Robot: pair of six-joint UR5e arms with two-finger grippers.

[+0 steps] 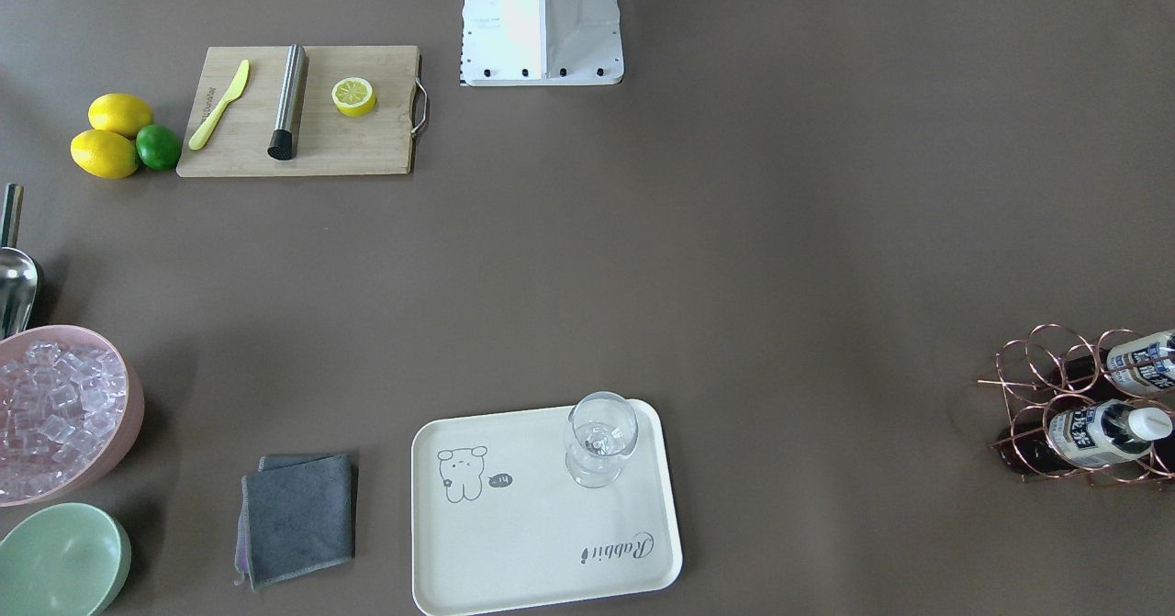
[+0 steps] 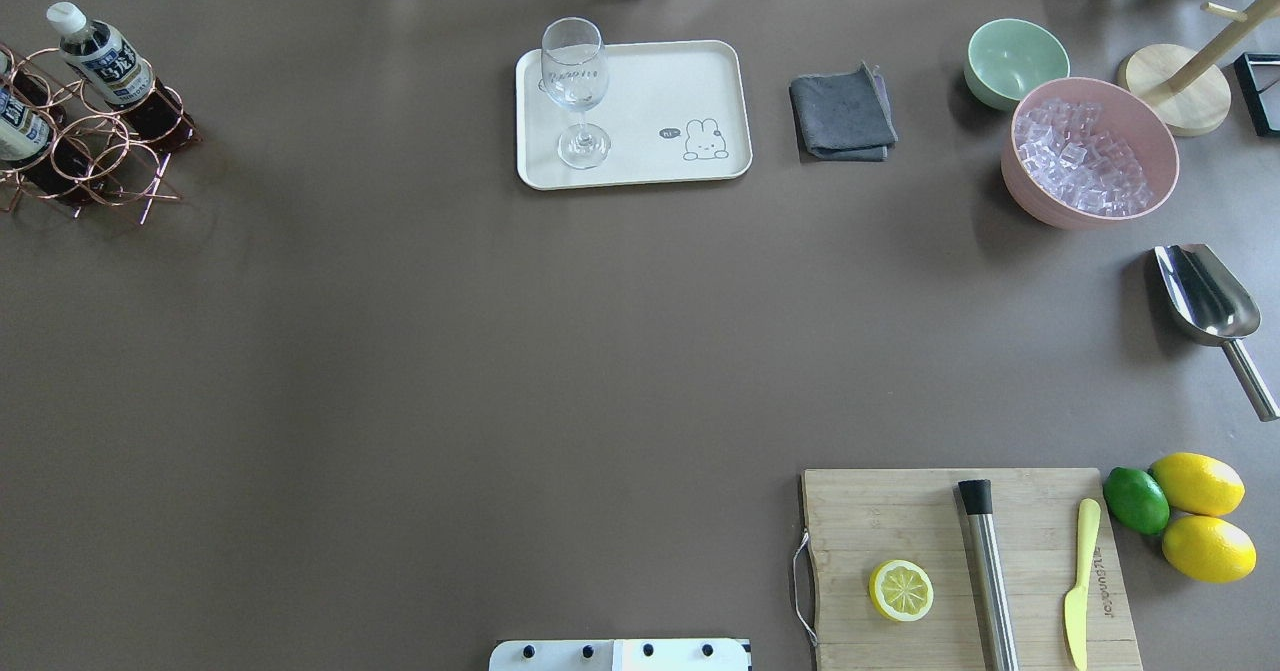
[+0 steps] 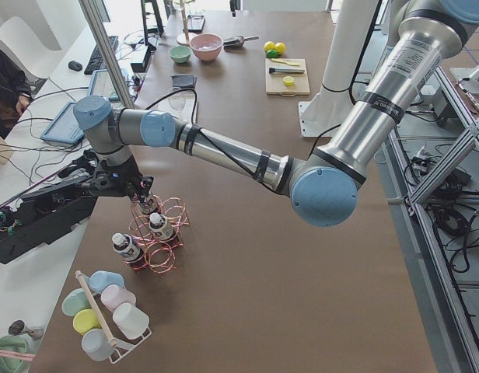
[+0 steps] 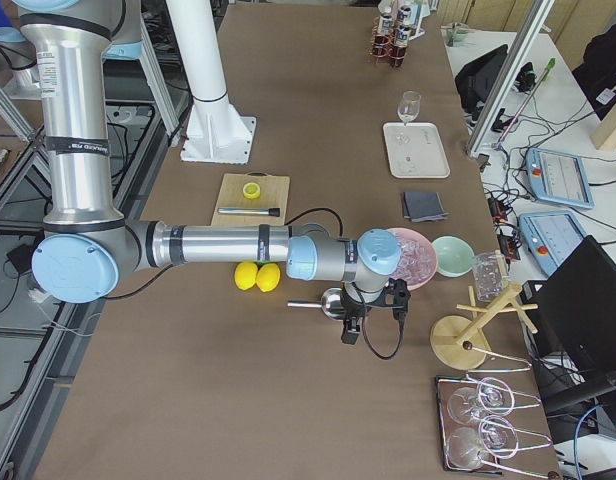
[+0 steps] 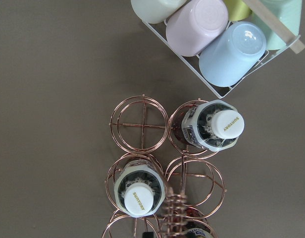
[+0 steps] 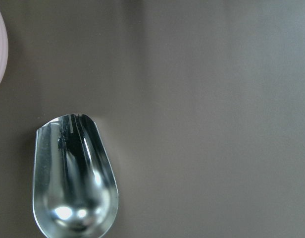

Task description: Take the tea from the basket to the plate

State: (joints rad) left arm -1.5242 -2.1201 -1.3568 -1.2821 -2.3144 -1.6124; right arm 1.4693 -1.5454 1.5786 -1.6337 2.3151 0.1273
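Note:
The basket [image 2: 100,166] is a copper wire rack at the table's end on my left, also in the front view [image 1: 1037,359] and the left wrist view [image 5: 142,119]. Tea bottles with white caps stand in its cells [image 5: 212,126] [image 5: 137,191] [image 2: 100,56] [image 1: 1102,432]. The plate [image 2: 650,81], a cream tray, carries a stemmed glass [image 2: 575,81]. My left gripper [image 3: 144,194] hangs just over the basket's far side; I cannot tell if it is open. My right gripper [image 4: 351,333] hovers above a steel scoop [image 6: 73,178]; its state is unclear.
A rack of pastel cups [image 5: 217,34] stands beside the basket. A grey cloth [image 2: 842,113], a green bowl [image 2: 1015,59] and a pink bowl of ice [image 2: 1090,151] lie right of the plate. A cutting board [image 2: 960,561], lemons and a lime [image 2: 1135,499] sit near my right.

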